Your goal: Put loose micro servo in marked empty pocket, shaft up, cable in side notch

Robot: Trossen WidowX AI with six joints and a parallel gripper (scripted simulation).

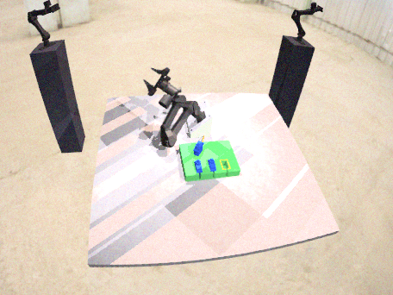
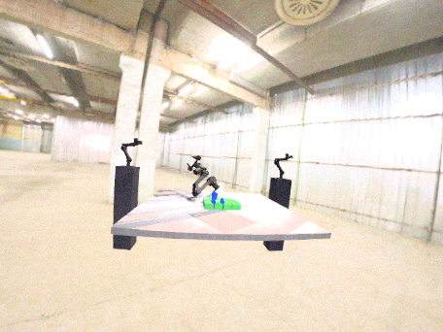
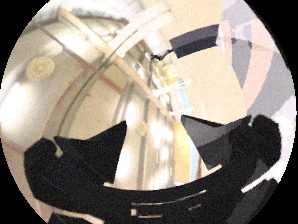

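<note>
The green deck [image 1: 228,150] [image 2: 236,207] lies on the table. The loose blue micro servo [image 1: 198,148] [image 2: 214,194] is on the deck's back left part, turned at an angle, with its orange-yellow cable [image 1: 202,138] towards the back. Whether it lies flat or leans cannot be told. Two blue servos [image 1: 198,166] [image 1: 212,165] sit in the front row, left of the empty pocket's yellow outline [image 1: 221,165]. A notch runs from the pocket to the deck's front edge. My gripper [image 1: 148,74] [image 2: 189,161] [image 3: 154,120] is open and empty, high up behind and left of the deck, pointing away from it.
A pale, upright panel [image 1: 201,128] stands just behind the deck, beside the arm's base. Two dark pedestals [image 1: 58,95] [image 1: 290,79] with small arms on top stand beyond the table's left and right sides. The wrist view shows mostly the hall and part of the table.
</note>
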